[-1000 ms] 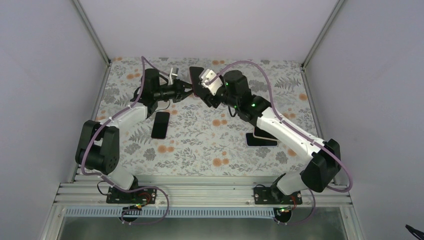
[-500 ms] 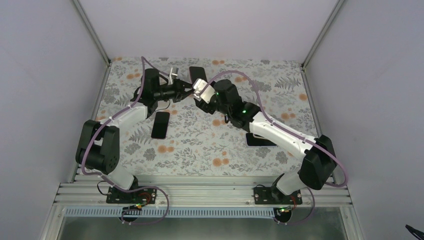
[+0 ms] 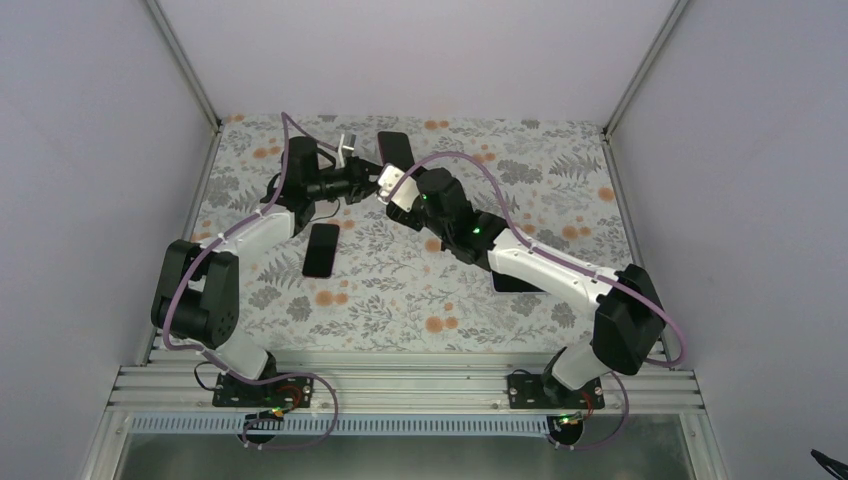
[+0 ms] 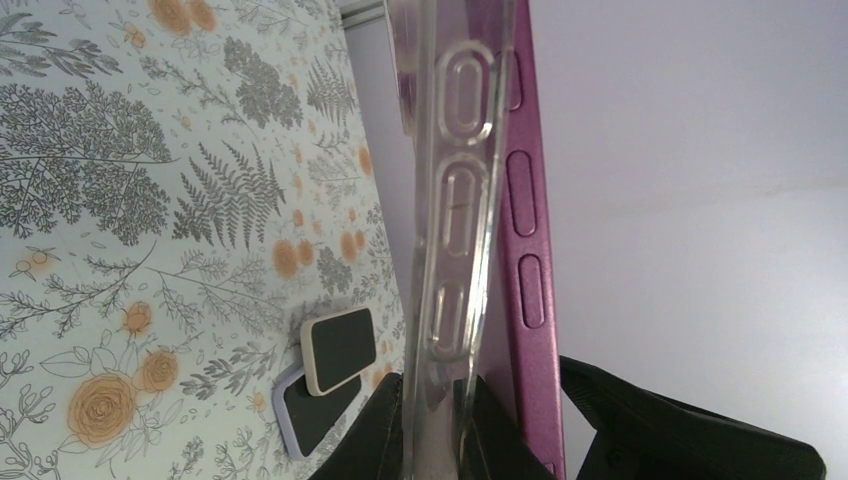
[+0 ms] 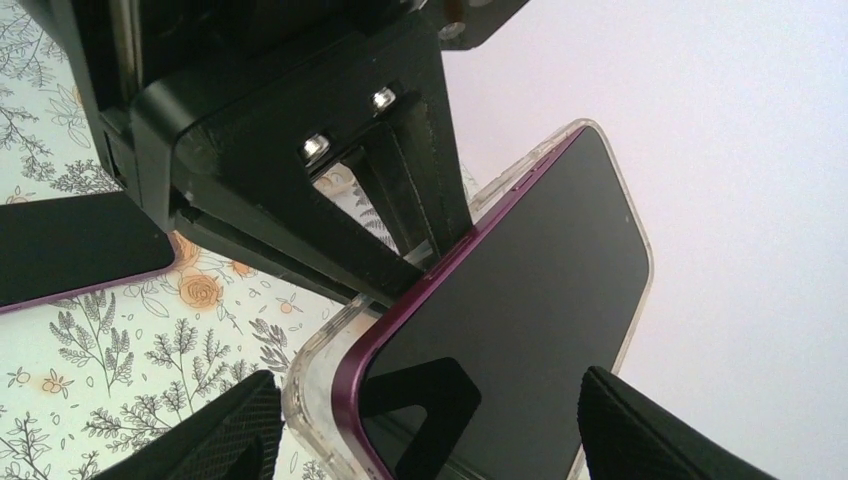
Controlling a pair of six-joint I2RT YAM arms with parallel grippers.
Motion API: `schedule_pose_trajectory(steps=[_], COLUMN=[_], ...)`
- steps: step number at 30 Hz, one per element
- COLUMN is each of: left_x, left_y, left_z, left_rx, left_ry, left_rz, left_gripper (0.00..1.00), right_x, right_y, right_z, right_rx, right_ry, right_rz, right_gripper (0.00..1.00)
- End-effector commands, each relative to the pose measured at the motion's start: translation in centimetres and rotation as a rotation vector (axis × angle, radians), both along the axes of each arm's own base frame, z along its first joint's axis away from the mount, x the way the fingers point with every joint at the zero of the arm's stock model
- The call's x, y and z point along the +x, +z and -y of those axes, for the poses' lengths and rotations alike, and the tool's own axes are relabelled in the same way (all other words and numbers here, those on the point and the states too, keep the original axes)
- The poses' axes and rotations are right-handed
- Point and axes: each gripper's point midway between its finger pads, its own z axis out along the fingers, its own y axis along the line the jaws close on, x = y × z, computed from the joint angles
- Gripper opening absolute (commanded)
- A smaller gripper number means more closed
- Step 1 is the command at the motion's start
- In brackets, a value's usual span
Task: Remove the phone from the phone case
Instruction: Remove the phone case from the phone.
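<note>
vs 1 s back: right arm has swung toward 9 o'clock in the top view, its wrist is now hard up against the left one, and it hides more of the handset stack (image 3: 508, 284) at 4 o'clock; left arm hasn't budged. Left gripper (image 4: 440, 440) is pressed together on the rim of the clear case (image 4: 450, 200), holding it edge-up in the air over the far middle of the floral table (image 3: 400, 290), roughly 12 o'clock from table centre. Phone (image 5: 520, 290) has a magenta frame and black screen and is mostly inside the case, but one corner stands proud of the clear rim at the 7 o'clock end of the right wrist view. Right gripper (image 5: 428, 400) has its jaws spread, one finger on each side of the phone's width; can't tell if the pads touch it. Left wrist only: edge-on look, the case's button bumps side by side with the phone's own side buttons, plus a cream-edged handset (image 4: 338, 348) lying on a lavender-cased one (image 4: 303, 418). Right wrist only: the screen face, and a purple-edged phone (image 5: 80, 240) flat on the table at 9 o'clock. Top view only: black phone (image 3: 321, 250) at 9 o'clock of table centre; the held phone shows beyond both wrists at 12 o'clock
</note>
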Motion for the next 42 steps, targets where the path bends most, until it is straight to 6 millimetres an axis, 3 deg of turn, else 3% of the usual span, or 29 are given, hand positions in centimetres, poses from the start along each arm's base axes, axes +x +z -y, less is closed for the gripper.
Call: schedule_pose_trajectory(steps=[1,9,18,34,37,42], left_x=[-0.1,0.4,0.3,-0.1,-0.2,-0.3], left_y=[2.3,1.6,1.8,1.5,1.4,1.0], left_z=[0.0,-0.1,0.0,0.1,0.2,0.1], left_rx=[-0.018,-0.003,-0.017,-0.026,-0.027,-0.025], left_ry=[-0.012,-0.003,-0.014,-0.014,-0.016,-0.013], left_rz=[0.099,0.088,0.086,0.068,0.066,0.056], left_gripper=[0.02,0.02,0.02,0.02,0.02,0.02], right_x=[-0.3,-0.4,1.3,3.2,3.4,3.3], right_y=[2.6,3.8,-0.3,-1.2,-0.6,0.9], right_z=[-1.0,-0.8,0.4,2.3,2.3,2.4], right_rx=[0.078,0.09,-0.057,-0.153,-0.152,-0.135], right_ry=[0.02,0.019,-0.057,-0.166,-0.178,-0.182], right_rz=[0.003,0.0,0.081,0.265,0.295,0.324], right_gripper=[0.7,0.71,0.69,0.56,0.49,0.22])
